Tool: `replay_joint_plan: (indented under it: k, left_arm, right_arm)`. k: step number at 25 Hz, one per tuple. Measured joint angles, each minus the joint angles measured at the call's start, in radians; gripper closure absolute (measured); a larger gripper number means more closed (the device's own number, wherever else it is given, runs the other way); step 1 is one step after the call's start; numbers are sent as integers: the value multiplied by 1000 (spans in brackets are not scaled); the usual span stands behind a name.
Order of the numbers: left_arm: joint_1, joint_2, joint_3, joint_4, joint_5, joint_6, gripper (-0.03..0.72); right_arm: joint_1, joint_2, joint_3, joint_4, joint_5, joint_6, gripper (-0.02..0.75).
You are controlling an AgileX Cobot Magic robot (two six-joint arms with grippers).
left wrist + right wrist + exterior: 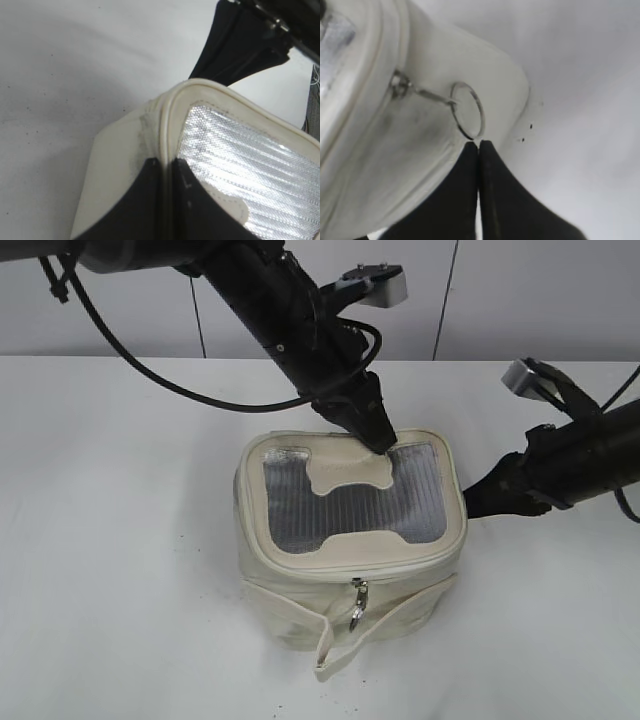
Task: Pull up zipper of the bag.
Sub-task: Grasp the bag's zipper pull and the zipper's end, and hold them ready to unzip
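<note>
**Both grippers closed at bag**

Cream fabric bag with silver mesh lid (pixel 350 530) sits mid-table. Left gripper (pixel 166 162) pinched on lid rim. Right gripper (pixel 479 144) fingers together, tips clear of metal ring pull (pixel 467 110), holding nothing.

Cream bag (pixel 350 585) looks like matt, slightly scuffed cloth, its top panel (pixel 350 502) a shiny silvery mesh under the left claw (pixel 378 437). Beside the matt black right claw (pixel 479 144), a glossy metal ring (pixel 467 110). Table (pixel 110 540): smooth, matt white.
</note>
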Motion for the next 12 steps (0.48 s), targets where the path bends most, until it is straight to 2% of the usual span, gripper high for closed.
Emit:
replay_joint_plan:
  k: [4, 8, 10, 12]
  left_arm:
    - [0, 0, 0, 0, 0, 1, 646]
    - [0, 0, 0, 0, 0, 1, 646]
    - [0, 0, 0, -1, 0, 1, 646]
    - [0, 0, 0, -1, 0, 1, 646]
  right_arm:
    - [0, -72, 0, -124, 1, 111, 733]
    - [0, -110, 0, -157, 1, 130, 729]
    - [0, -110, 0, -160, 2, 128, 668]
    - [0, -110, 0, -159, 9, 113, 552]
